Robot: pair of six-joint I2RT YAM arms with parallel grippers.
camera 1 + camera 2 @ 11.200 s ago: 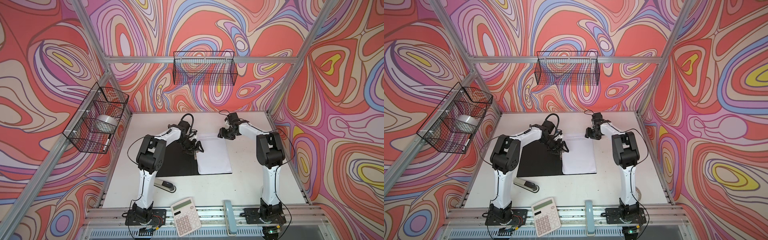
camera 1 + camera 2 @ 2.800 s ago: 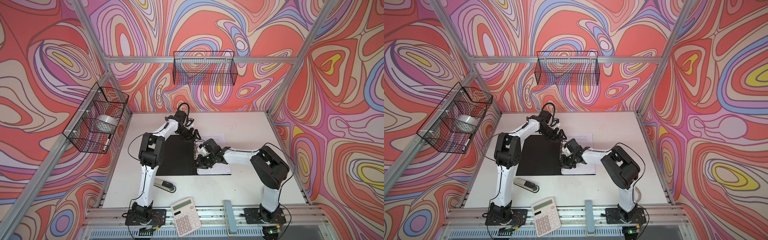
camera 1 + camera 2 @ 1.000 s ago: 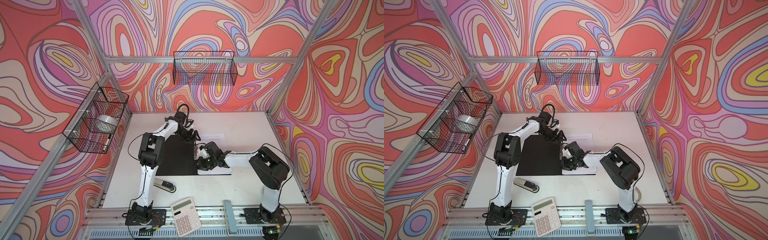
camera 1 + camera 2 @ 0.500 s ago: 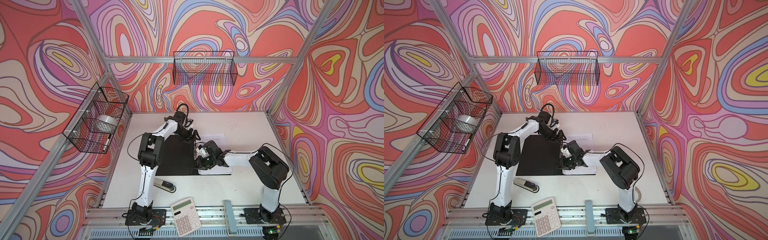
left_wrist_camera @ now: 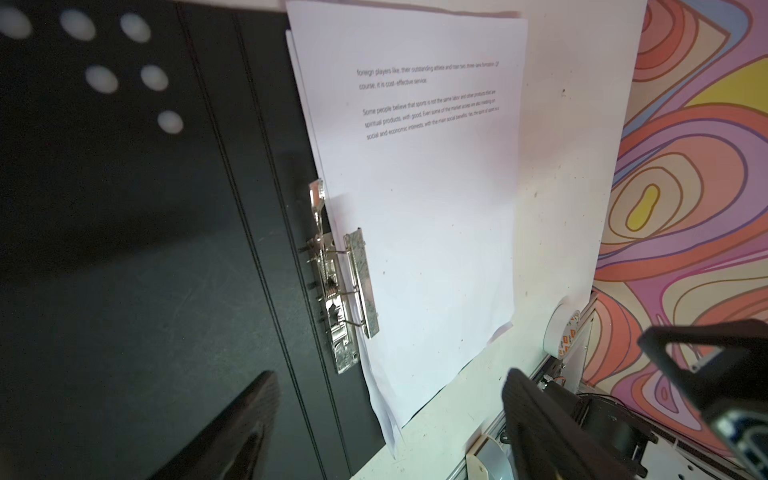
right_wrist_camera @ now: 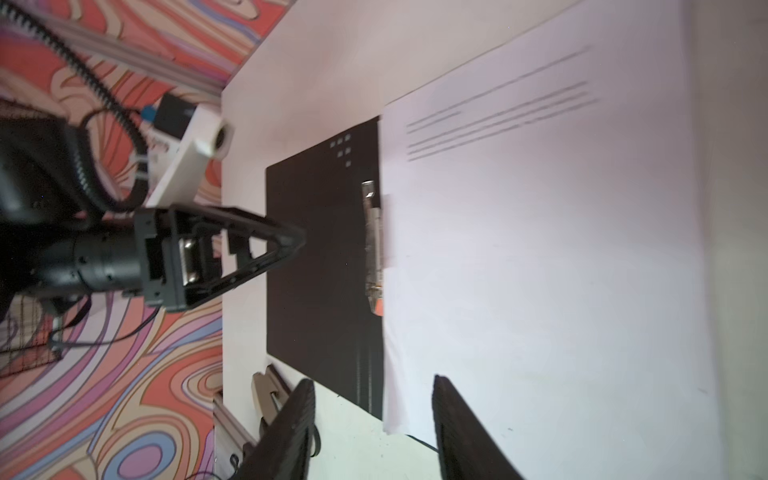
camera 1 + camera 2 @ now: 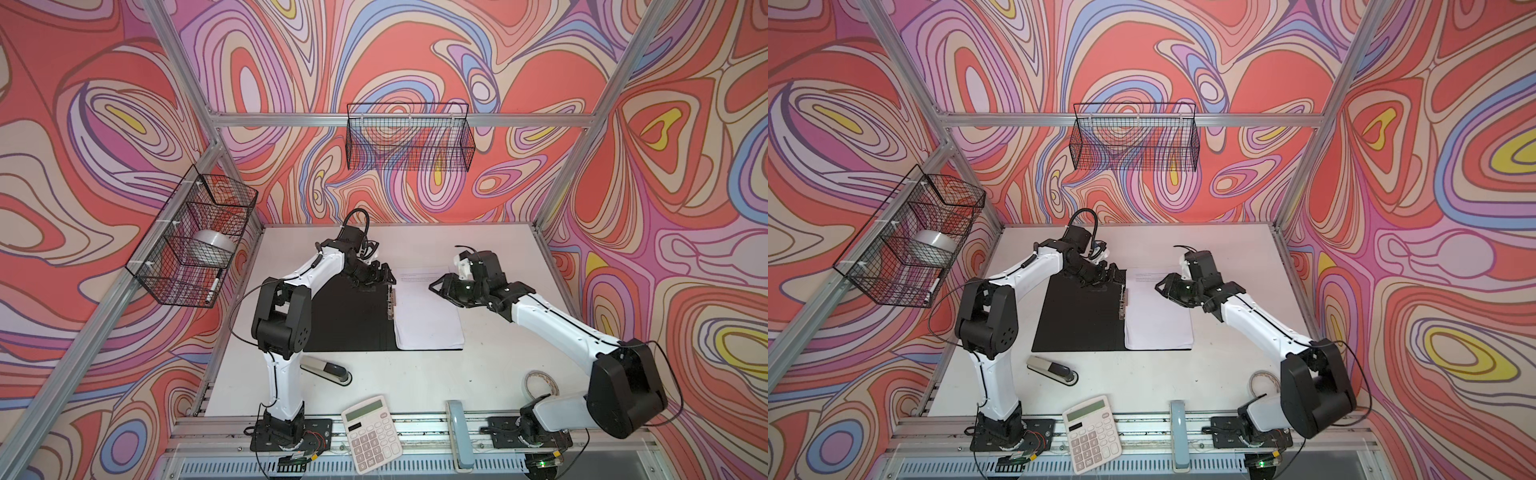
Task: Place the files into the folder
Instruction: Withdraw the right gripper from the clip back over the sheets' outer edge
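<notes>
White table point(image 7: 415, 386) (folder point(image 7: 353, 320), stapler point(image 7: 326, 370), tape point(image 7: 539, 380))

Black inside on the folder point(image 7: 349, 320), silvery metal on its clip point(image 5: 332, 291). The files point(image 7: 428, 320) show white, with a few thin lines of black text. White table point(image 7: 415, 378), and walls point(image 7: 124, 124) swirling in red, pink, purple, blue and yellow.

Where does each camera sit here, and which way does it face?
Top views: high at the front, facing down at the table; left arm, right arm show.
Left wrist: on left arm, facing folder and files; left tool shows.
Right wrist: on right arm, facing the files; right tool shows.
Shared: both wrist views show the clip.
</notes>
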